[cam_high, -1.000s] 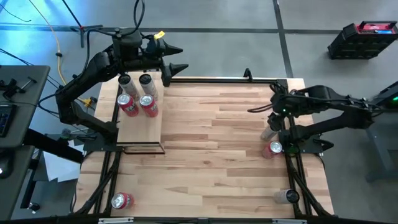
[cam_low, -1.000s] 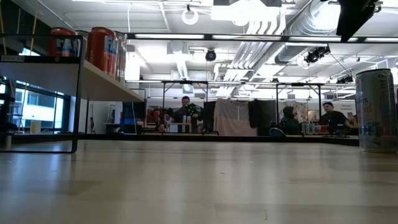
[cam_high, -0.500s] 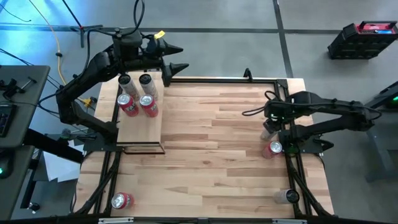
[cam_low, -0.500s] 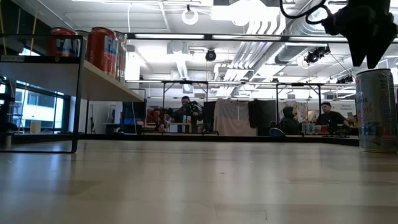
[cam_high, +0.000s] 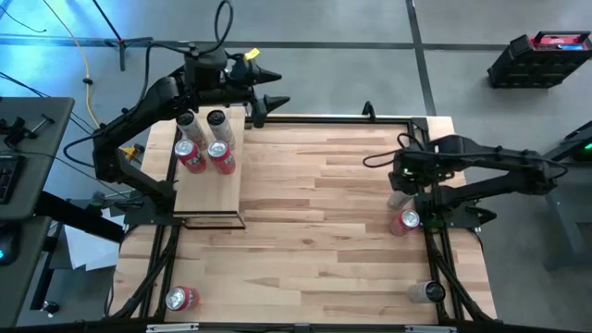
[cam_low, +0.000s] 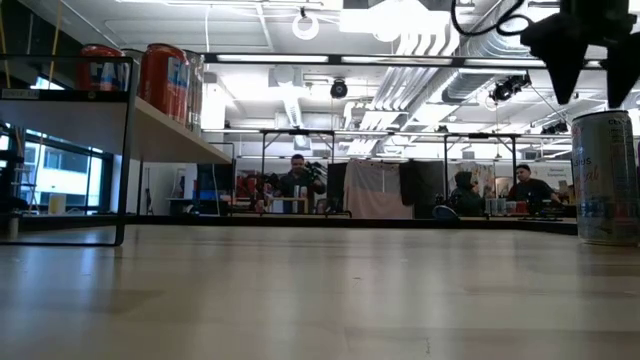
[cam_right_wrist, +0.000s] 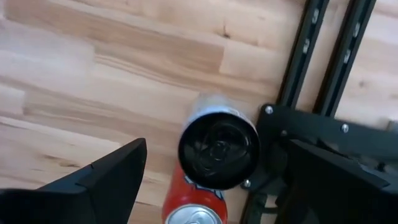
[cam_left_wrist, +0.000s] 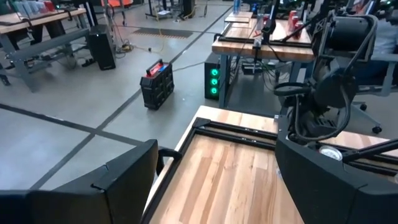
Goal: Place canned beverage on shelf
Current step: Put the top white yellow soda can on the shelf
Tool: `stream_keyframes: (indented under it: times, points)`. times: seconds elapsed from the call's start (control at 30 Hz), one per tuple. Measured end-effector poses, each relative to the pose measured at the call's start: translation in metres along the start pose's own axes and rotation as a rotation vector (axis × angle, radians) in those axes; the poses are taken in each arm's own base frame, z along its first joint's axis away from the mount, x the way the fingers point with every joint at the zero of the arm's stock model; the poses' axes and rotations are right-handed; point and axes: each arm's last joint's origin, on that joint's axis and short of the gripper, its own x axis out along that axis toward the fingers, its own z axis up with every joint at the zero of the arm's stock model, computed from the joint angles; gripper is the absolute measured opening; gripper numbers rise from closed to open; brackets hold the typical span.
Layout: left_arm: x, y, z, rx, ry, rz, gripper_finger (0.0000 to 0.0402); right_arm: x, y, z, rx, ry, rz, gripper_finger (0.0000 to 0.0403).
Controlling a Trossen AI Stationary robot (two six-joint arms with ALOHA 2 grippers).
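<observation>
We are hovering our right gripper (cam_right_wrist: pixel 211 180), fingers spread and holding nothing, directly above a silver can (cam_right_wrist: pixel 218 149) standing at the table's (cam_high: pixel 324 213) right edge, just beside a red can (cam_high: pixel 408 220). Our left gripper (cam_high: pixel 268 92), fingers released, is waiting beyond the shelf (cam_high: pixel 208 190), which is carrying four cans.

No text, brand or number can be read anywhere. The silver can (cam_low: pixel 604 178) at the right edge of the low view carries pale print, too small and blurred to make out, and the red cans (cam_low: pixel 166 82) on the shelf (cam_low: pixel 176 136) show no legible label.
</observation>
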Motion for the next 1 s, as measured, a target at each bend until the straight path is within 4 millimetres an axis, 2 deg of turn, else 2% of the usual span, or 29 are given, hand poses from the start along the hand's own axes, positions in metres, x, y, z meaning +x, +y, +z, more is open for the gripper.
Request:
stream_keyframes:
  times: [0.33, 0.53, 0.77, 0.93, 1.0]
  points:
    - [0.0, 0.0, 0.0, 0.016, 0.0, -0.001, 0.0315, 0.037, 0.004, -0.005, 0.139, 0.051, -0.03, 0.0374]
    - [0.0, 0.0, 0.0, 0.019, 0.0, -0.001, 0.0315, 0.052, 0.008, -0.006, 0.22, 0.057, 0.002, 0.0364]
    - [0.0, 0.0, -0.001, 0.043, 0.015, -0.003, 0.0315, 0.058, 0.006, -0.007, 0.332, 0.056, -0.028, 0.0304]
    - [0.0, 0.0, -0.002, 0.044, 0.016, -0.003, 0.0315, 0.058, 0.006, -0.007, 0.34, 0.055, -0.028, 0.0246]
    - [0.0, 0.0, -0.002, 0.044, 0.018, -0.003, 0.0315, 0.058, 0.006, -0.007, 0.34, 0.055, -0.028, 0.024]
